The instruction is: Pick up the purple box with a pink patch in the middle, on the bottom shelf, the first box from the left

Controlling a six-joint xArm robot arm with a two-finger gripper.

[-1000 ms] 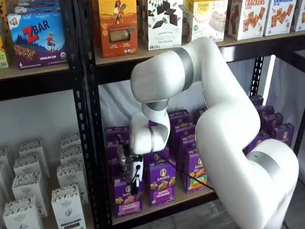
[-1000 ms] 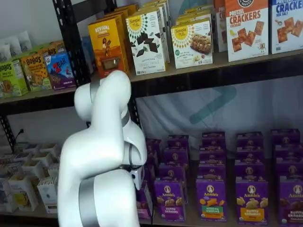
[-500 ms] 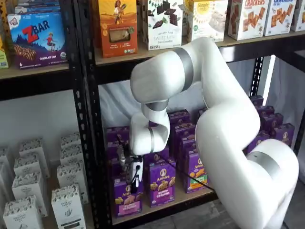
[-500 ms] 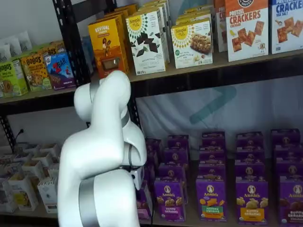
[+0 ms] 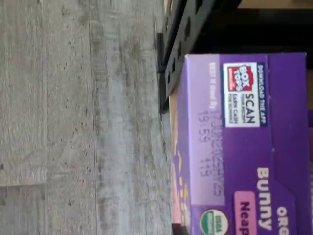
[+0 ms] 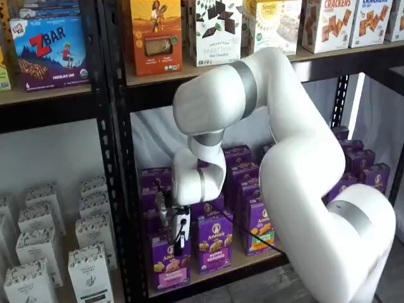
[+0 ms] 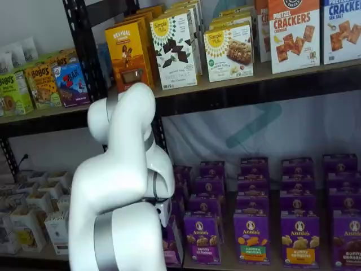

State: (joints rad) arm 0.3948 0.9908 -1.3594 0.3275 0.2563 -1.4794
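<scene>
The purple box point(image 6: 168, 266) with a pink panel on its lower front stands upright at the front left of the bottom shelf point(image 6: 243, 264). In a shelf view my gripper point(image 6: 177, 235) hangs straight over the box's top, with its black fingers reaching down to the top edge. They show side-on, so no gap or grip can be made out. The wrist view shows the box top point(image 5: 244, 147) close up, with a Box Tops label and a pink patch. In a shelf view point(image 7: 172, 245) only a sliver of the box shows past my arm, which hides the gripper.
Rows of other purple Annie's boxes point(image 6: 214, 243) stand right beside and behind it. A black perforated upright point(image 6: 123, 189) stands just to its left, with white boxes point(image 6: 88, 268) beyond. The upper shelf point(image 6: 208, 72) carries orange and white boxes. Grey plank floor point(image 5: 73, 122) lies below.
Almost nothing; the arm and gripper hold the same place over the box, and the box has slid slightly towards the front of the shelf.
</scene>
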